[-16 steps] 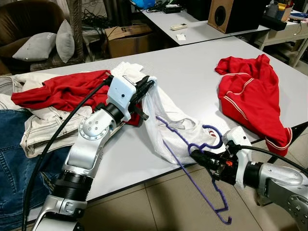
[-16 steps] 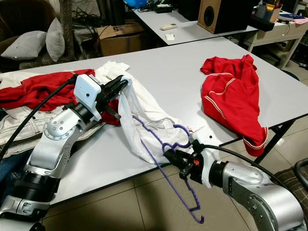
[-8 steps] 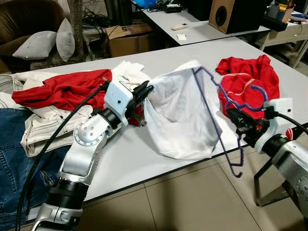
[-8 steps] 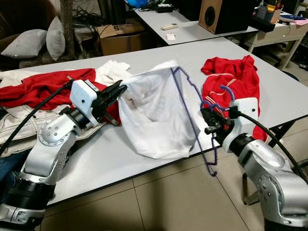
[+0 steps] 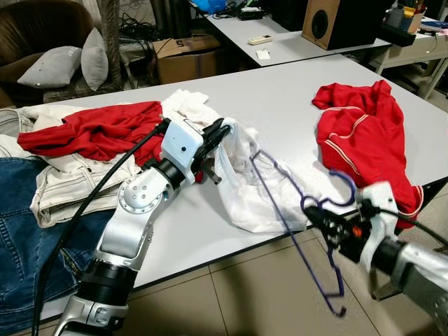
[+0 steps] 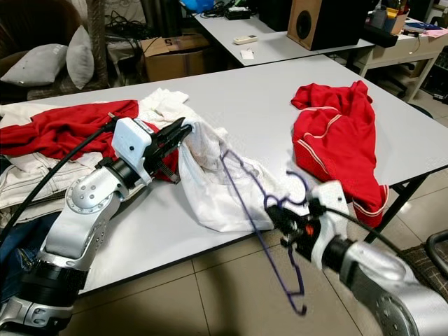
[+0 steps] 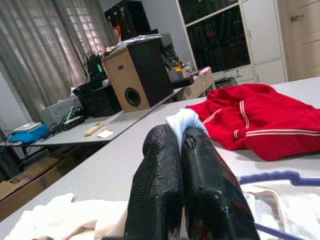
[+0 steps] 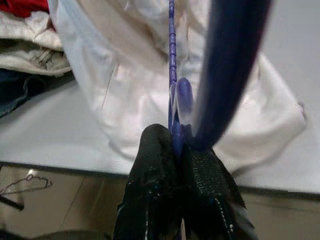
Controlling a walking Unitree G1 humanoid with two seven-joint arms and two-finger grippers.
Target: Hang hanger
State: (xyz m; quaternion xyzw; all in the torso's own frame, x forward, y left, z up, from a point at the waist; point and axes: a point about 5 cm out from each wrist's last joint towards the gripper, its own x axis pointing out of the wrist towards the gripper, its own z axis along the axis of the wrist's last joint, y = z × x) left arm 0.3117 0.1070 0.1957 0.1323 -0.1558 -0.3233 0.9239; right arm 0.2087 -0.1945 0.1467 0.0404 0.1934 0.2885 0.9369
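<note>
A white garment lies bunched on the grey table near its front edge. My left gripper is shut on the garment's upper edge; in the left wrist view a bit of white cloth shows pinched between the black fingers. A purple wire hanger runs from over the garment out past the table edge, its lower end hanging over the floor. My right gripper is shut on the hanger just below its hook, beyond the front edge of the table.
A red shirt lies on the table's right side. At the left, a red garment, pale cloth and blue jeans are piled. A second table with a speaker stands behind. Tiled floor lies below.
The right gripper has dropped from beside the red shirt back down to the table's front edge with the hanger. The white garment, spread and lifted half a second ago, now lies slack again.
</note>
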